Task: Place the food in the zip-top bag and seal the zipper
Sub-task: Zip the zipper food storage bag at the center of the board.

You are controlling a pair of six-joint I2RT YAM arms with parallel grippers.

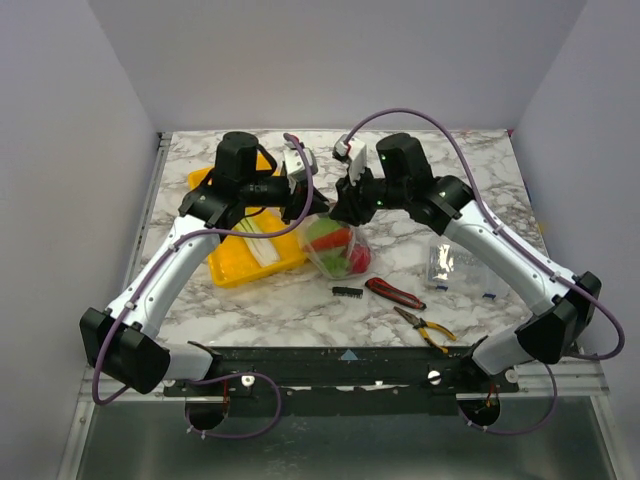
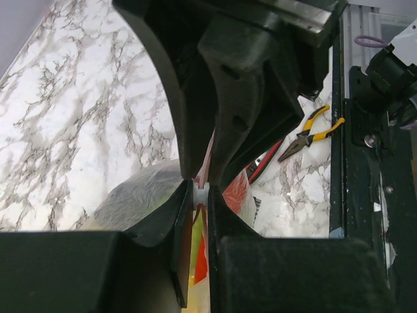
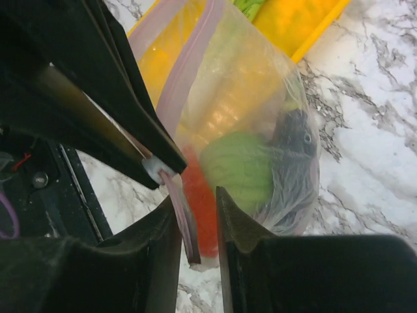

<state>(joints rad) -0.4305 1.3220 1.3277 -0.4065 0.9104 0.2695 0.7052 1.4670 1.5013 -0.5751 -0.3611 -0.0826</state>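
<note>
Above the marble table [image 1: 280, 305], left gripper [image 2: 195, 215] pinches tight and right gripper [image 3: 199, 228] is closing on the pinkish zipper strip [image 3: 172, 91] of the clear plastic bag [image 3: 260, 98].

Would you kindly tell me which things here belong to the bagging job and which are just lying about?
Job: zip-top bag, its zipper, the food inside.
Lying about: yellow tray, green-white piece on it, red-handled tool, pliers, clear box, small black piece.
</note>
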